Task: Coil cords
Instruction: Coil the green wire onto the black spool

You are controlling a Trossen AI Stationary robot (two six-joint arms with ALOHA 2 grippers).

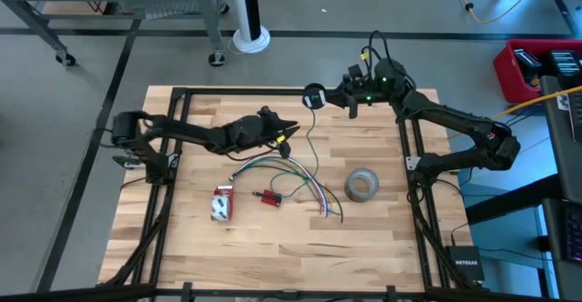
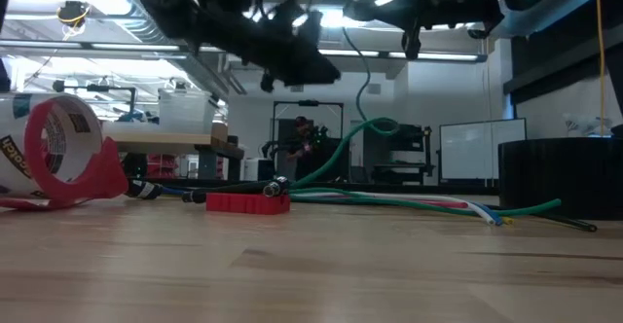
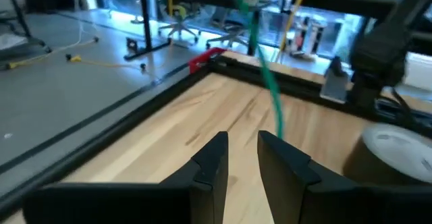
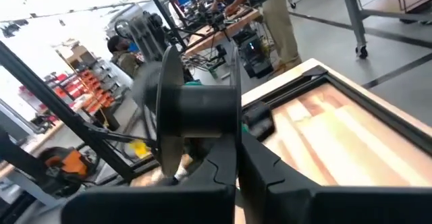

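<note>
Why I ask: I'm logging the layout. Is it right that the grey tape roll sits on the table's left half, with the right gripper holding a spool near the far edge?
Not quite: the grey tape roll sits on the table's right half, as the high view shows. The right gripper does hold the spool near the far edge.

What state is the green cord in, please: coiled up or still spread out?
Spread out: the green cord trails loose across the table from the spool in the right pincer.

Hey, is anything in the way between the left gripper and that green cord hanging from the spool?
Nothing visible does. The left gripper has its fingers open and pointed at the green cord, which hangs ahead of it in clear air and runs up to the spool held by the right gripper.
</note>
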